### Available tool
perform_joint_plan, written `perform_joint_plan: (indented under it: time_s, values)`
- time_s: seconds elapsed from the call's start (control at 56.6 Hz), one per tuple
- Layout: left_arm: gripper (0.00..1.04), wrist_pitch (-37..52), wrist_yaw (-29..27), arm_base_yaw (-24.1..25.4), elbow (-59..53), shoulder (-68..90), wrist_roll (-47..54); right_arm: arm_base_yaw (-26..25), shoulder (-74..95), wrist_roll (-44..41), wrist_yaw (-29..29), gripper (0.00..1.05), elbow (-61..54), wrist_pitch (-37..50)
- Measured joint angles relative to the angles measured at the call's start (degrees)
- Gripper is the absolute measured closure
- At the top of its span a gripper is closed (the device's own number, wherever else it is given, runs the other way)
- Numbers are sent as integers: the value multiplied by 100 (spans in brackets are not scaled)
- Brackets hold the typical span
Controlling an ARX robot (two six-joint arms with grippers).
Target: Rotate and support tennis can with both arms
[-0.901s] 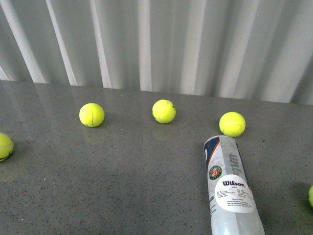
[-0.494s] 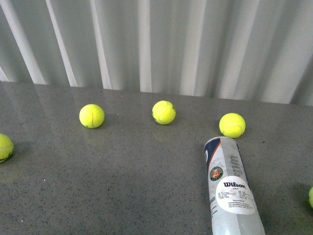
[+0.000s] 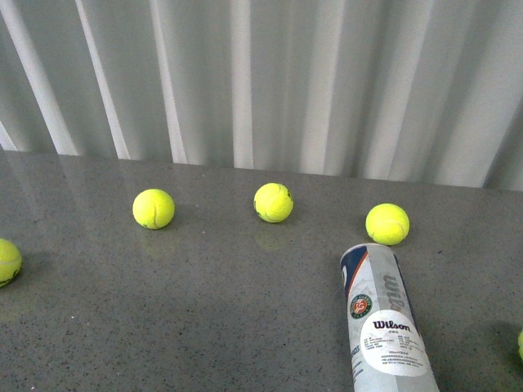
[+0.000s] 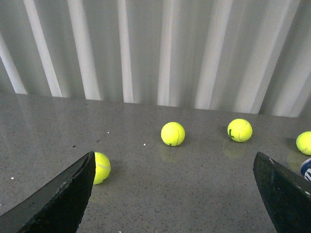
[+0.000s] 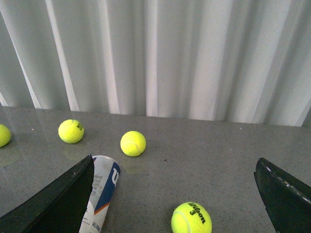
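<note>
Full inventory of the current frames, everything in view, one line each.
tennis can: 1, clear with a navy and white label, lying on its side at the table's near right.
tennis balls: 5, yellow-green; three in a row across the middle, the others at and; one at the front view's left edge, one at its right edge.
table: 1, speckled grey, under everything.
curtain: 1, white, pleated, behind the table.
left gripper: 1, black, jaws open, empty, above the table.
right gripper: 1, black, jaws open, empty, the can's end just beside one jaw.
</note>
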Motion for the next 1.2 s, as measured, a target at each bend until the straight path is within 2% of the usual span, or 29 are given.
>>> perform_joint_plan:
  time_s: [0.018, 0.071, 0.177, 0.265, 0.371, 0.477, 0.6, 0.742, 0.883, 1.007, 1.201]
  values:
    - [7, 0, 0, 0, 0, 0, -2, 76, 87, -125, 166, 7, 61, -149]
    - [7, 0, -11, 0, 0, 0, -2, 295, 920, -820, 1261, 7, 509, -256]
    - [7, -4, 2, 0, 0, -2, 0, -74, 2682, -1161, 1530, 7, 1652, 750]
    - [7, -4, -2, 0, 0, -4, -2, -387, 3893, -855, 1436, 7, 2599, 1058]
    - [7, -4, -2, 0, 0, -4, 0, -437, 5536, -122, 1246, 7, 3807, 695]
    - [7, -4, 0, 0, 0, -4, 0, -101, 7320, 848, 1073, 7, 4898, -107]
    - [7, -4, -2, 0, 0, -4, 0, 385, 8478, 1602, 597, 7, 5584, -837]
    - [7, -4, -2, 0, 0, -4, 0, 992, 9374, 2286, 216, 7, 5914, -1215]
    - [7, -4, -2, 0, 0, -4, -2, 1462, 10109, 2747, 234, 7, 5982, -1296]
    - [7, -4, -2, 0, 0, -4, 0, 1641, 10614, 2953, 262, 7, 5982, -1215]
    - [7, -4, -2, 0, 0, -4, 0, 1639, 11217, 3108, 24, 7, 6000, -918]
